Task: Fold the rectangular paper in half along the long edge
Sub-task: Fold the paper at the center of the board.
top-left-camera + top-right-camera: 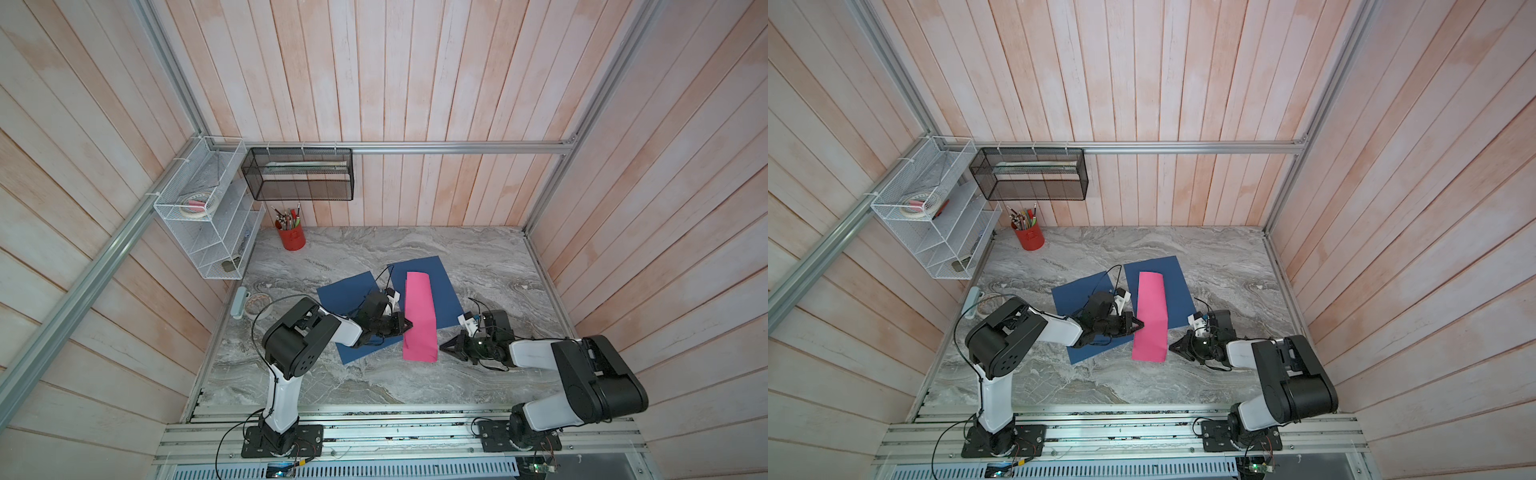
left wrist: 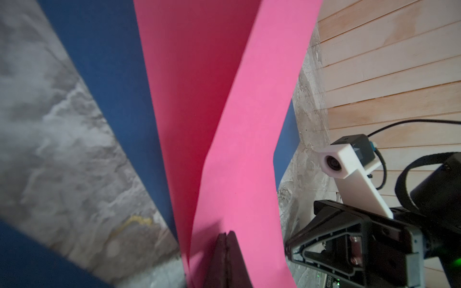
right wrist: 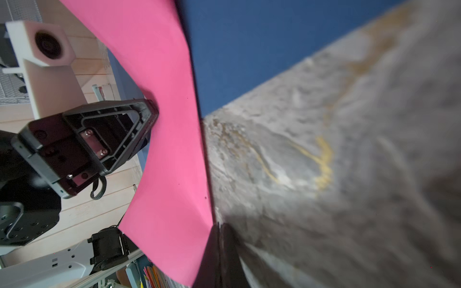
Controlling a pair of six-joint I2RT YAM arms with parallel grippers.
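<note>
Pink paper (image 1: 419,318) is lying loosely folded on the bench (image 1: 374,386), long axis running near-to-far, with closed, empty left fingers (image 1: 405,324) touching its left edge and closed, empty right fingers (image 1: 451,347) sitting just right, possibly touching.

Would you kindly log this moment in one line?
paper: folded over | left end effector: shut, touching paper | right end effector: shut, beside paper

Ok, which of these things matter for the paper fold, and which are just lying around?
Job: pink paper, left gripper, right gripper.
Lying about: left blue sheet, right blue sheet, red pencil cup, tape roll, white wire rack, black mesh basket.
</note>
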